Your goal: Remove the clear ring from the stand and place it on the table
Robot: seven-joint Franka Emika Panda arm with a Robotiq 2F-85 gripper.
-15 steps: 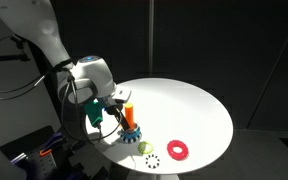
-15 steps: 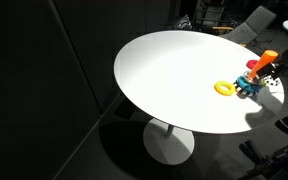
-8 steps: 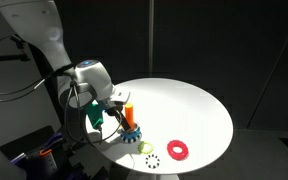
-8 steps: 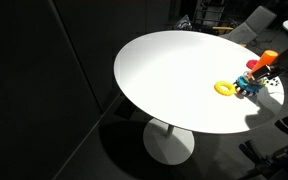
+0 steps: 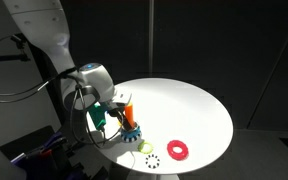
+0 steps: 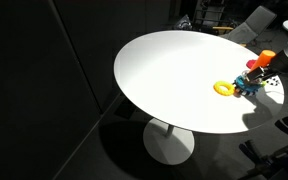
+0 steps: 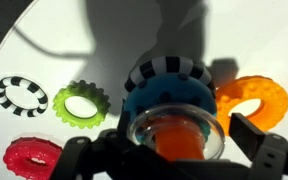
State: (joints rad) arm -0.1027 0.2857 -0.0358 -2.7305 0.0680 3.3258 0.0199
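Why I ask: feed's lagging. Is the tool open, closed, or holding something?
Tool: open, straddling the clear ring, not visibly clamped on it.

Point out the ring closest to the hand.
The clear ring, a glassy band round the orange peg, right between the hand's fingers. The green ring, red ring and yellow ring lie flat on the table, farther off.

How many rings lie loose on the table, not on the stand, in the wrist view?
4: a striped ring, a green toothed ring and a red ring at left, an orange ring at right. The gripper may hide others.
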